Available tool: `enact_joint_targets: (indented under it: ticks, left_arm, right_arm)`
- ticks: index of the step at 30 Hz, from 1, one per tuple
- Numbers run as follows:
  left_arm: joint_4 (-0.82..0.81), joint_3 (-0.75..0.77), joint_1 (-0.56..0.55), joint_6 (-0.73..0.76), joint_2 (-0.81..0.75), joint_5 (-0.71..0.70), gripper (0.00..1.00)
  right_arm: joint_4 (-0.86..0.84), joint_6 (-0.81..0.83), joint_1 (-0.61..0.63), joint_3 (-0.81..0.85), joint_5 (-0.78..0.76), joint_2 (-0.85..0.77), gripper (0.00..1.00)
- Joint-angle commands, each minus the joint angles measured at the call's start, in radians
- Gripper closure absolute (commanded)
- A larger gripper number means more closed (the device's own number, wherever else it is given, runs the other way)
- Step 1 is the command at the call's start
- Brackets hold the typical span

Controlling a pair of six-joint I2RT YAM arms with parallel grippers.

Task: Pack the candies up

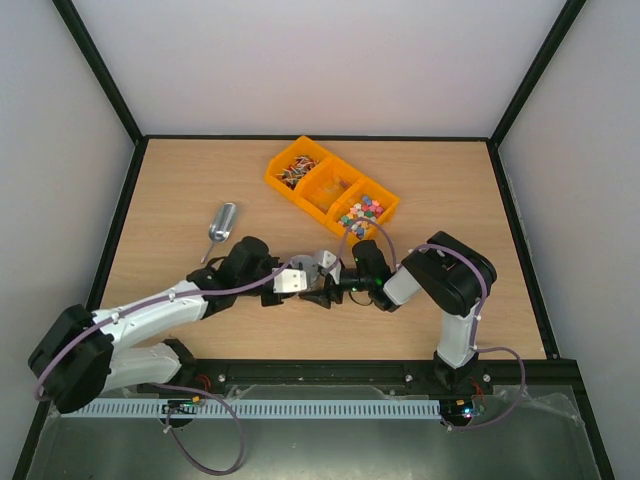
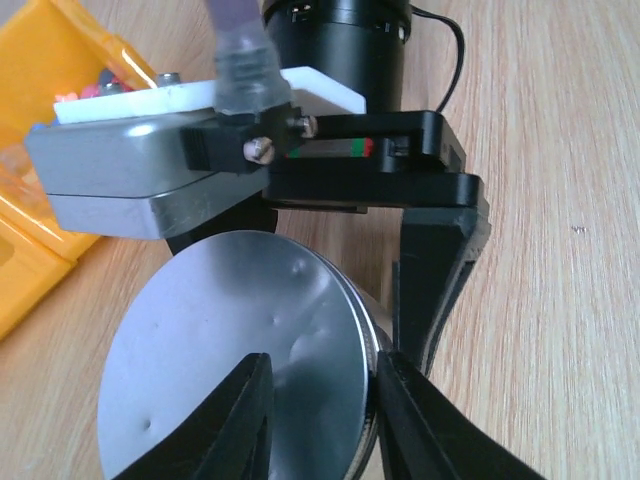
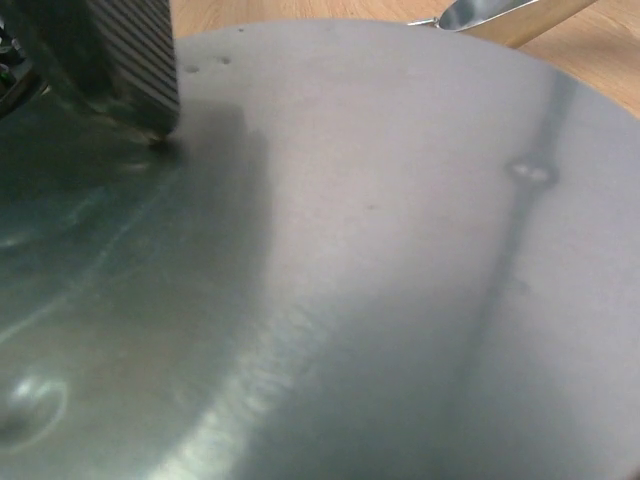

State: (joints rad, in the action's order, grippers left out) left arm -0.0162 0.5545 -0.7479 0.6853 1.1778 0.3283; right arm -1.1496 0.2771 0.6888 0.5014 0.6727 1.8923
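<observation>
- Three compartments of an orange plastic tray (image 1: 272, 180), twelve o'clock on the pale wooden table (image 1: 200, 180) between white walls (image 1: 320, 60), hold the candies (image 1: 362, 212).
- Left gripper (image 2: 318, 400) pinches the rim of the grey round metal disc (image 2: 240, 340); right gripper (image 1: 330, 285) clamps it wide, far finger hidden.

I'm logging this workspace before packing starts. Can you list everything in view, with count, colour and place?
tray: one, orange, three compartments, far middle of the table
mixed candies: many, red, white and dark, left compartment
amber candies: many, amber-orange, middle compartment
pastel candies: many, multicoloured, right compartment
scoop: one, silver, on the table left of the tray
round disc: one, grey metal, between the two grippers
table: one, light wood
left gripper: one, black, fingers astride the disc's rim
right gripper: one, black, clamped across the disc's width
</observation>
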Motion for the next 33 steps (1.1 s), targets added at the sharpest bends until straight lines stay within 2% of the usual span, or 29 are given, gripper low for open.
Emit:
enact_joint_targets:
  ticks: [1,6,12,16,18,20,26,33]
  left_arm:
    - [0.038,-0.028,0.04,0.054,-0.056,-0.023,0.72]
    - [0.114,-0.046,0.105,0.116,-0.095,-0.012,0.74]
    - [0.126,-0.071,0.196,0.184,-0.094,-0.053,0.73]
    - [0.191,-0.053,0.228,0.21,-0.178,0.043,0.69]
    - [0.214,-0.049,0.209,0.204,-0.235,0.108,0.66]
    - [0.209,-0.041,0.14,0.169,-0.247,0.099,0.64]
    - [0.068,-0.022,0.015,0.04,-0.144,0.055,0.62]
    - [-0.082,-0.01,-0.012,0.005,-0.031,0.017,0.62]
  right_arm:
    - [0.042,0.024,0.004,-0.019,0.027,0.011,0.54]
    - [0.051,0.043,0.002,-0.022,0.049,0.01,0.54]
    - [0.051,0.037,-0.002,-0.021,0.056,0.011,0.54]
    - [0.05,0.024,-0.002,-0.017,0.048,0.014,0.54]
    - [0.045,0.014,-0.003,-0.014,0.036,0.016,0.54]
    - [0.04,0.006,-0.002,-0.012,0.031,0.022,0.54]
    - [0.028,-0.018,-0.001,-0.006,0.017,0.031,0.54]
    - [0.03,-0.021,0.0,-0.007,0.022,0.028,0.54]
